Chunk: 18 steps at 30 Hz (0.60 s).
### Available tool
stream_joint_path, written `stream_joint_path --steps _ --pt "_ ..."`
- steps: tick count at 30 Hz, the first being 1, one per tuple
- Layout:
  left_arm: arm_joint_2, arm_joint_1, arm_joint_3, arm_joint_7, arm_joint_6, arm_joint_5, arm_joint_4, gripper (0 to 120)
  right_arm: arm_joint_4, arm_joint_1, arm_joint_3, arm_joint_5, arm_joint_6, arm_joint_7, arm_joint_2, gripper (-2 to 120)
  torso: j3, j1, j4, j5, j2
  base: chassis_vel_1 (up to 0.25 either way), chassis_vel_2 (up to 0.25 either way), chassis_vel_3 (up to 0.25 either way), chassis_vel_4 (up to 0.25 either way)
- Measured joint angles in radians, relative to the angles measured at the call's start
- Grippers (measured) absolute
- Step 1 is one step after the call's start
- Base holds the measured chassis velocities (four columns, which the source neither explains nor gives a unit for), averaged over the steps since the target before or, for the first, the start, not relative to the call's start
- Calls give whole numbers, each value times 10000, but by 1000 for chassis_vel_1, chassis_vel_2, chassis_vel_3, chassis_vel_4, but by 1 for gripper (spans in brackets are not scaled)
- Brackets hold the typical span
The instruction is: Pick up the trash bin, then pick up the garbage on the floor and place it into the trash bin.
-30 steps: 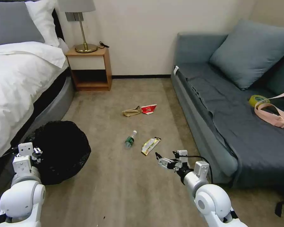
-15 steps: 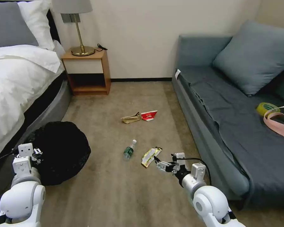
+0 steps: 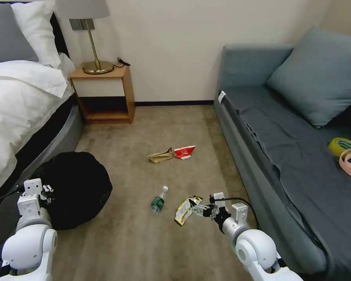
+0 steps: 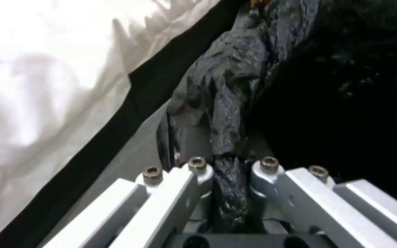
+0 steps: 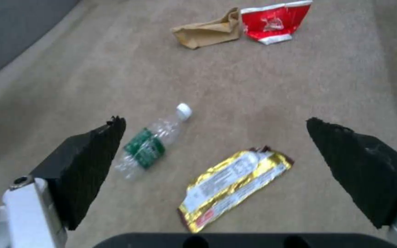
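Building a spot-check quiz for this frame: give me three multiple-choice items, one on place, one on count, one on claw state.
1. Where does the yellow-white foil snack wrapper lie?
A. on the grey sofa
B. on the carpet under the right claw
C. on the wooden nightstand

2. How many litter pieces lie on the carpet?
A. two
B. four
C. six

3. What is the left claw doing?
A. clamping the crinkly black plastic bag of the trash bin
B. hanging open
C. holding a bottle

Answers:
1 B: the right wrist view frames the wrapper between the spread pads.
2 B: wrapper, clear plastic bottle with green label, crumpled brown paper bag, red-and-white carton.
3 A: the left wrist view shows bag pinched between the fingers.
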Motion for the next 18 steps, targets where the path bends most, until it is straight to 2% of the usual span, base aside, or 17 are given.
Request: stream_joint_path --steps 5,18 --pt "87 -282 172 -3 -1 1 200 4 -300 96 -46 -217 5 -49 -178 100 0 0 0 0 0 -158 139 150 -137" --pt "36 -468 439 21 -132 66 430 4 -933 474 -496 -520 -121 -206 -739 100 1 1 0 0 0 -141 136 141 -132"
